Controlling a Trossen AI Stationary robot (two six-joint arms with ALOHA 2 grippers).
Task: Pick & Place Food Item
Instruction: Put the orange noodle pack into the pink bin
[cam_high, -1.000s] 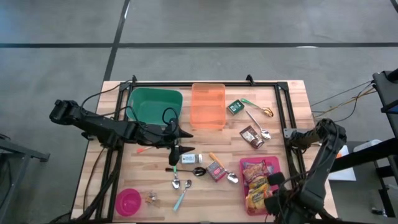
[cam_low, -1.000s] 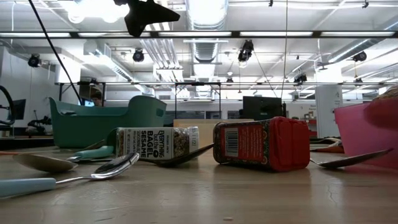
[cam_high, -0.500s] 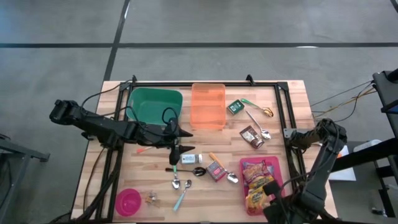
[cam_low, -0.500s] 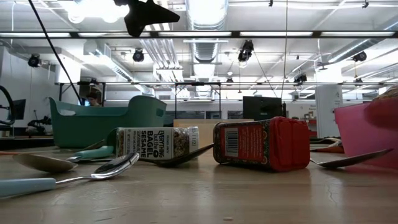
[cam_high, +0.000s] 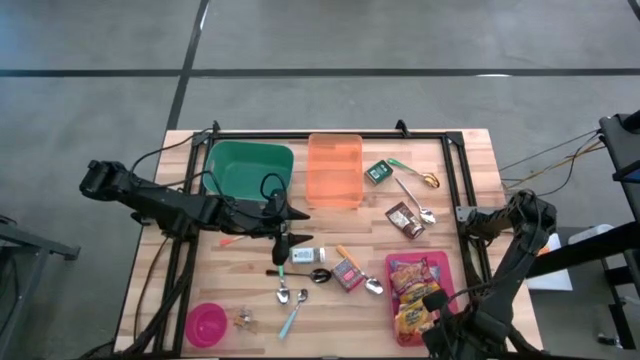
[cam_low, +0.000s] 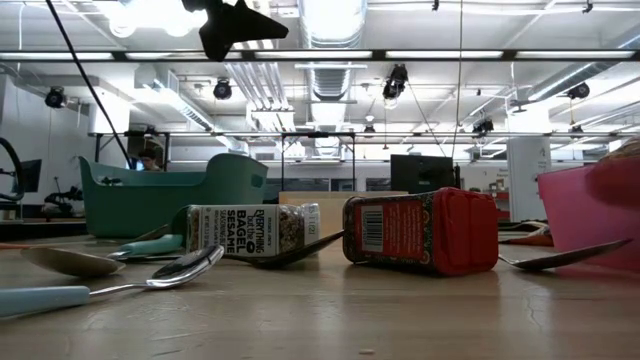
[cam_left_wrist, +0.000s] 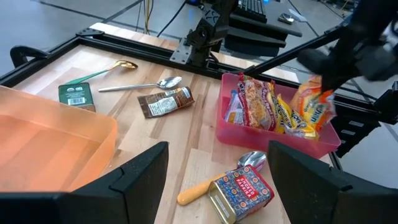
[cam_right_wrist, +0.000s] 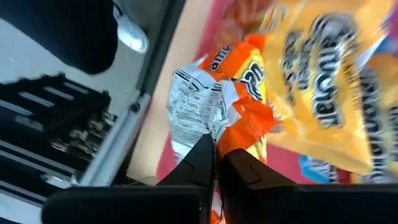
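Note:
A pink tray (cam_high: 440, 264) at the table's near right holds several snack packets. My right gripper (cam_high: 436, 301) hangs over the tray's near end, shut on an orange-and-white snack packet (cam_right_wrist: 231, 102), which also shows blurred in the left wrist view (cam_left_wrist: 314, 104). A yellow packet (cam_right_wrist: 329, 74) lies in the tray beside it. My left gripper (cam_high: 284, 243) hovers open over the table's middle, above a seasoning jar (cam_high: 307, 256), with nothing between its fingers (cam_left_wrist: 144, 177). My right gripper pinches the orange packet's crumpled end (cam_right_wrist: 219, 135) between its two fingers. The fingers come from above and point down. The packet hangs below them over the tray; whether its lower end touches the other packets, I cannot tell.
A green bin (cam_high: 248, 170) and an orange bin (cam_high: 335, 170) stand at the far side. A red spice tin (cam_high: 348, 273), several spoons (cam_high: 283, 294), a brown wrapper (cam_high: 405, 218), a green box (cam_high: 378, 171) and a pink bowl (cam_high: 206, 323) lie about. A black frame (cam_high: 455, 190) borders the table.
My right gripper, still shut on the orange packet, has sunk toward the pink tray and shifted a little toward the table's near edge.

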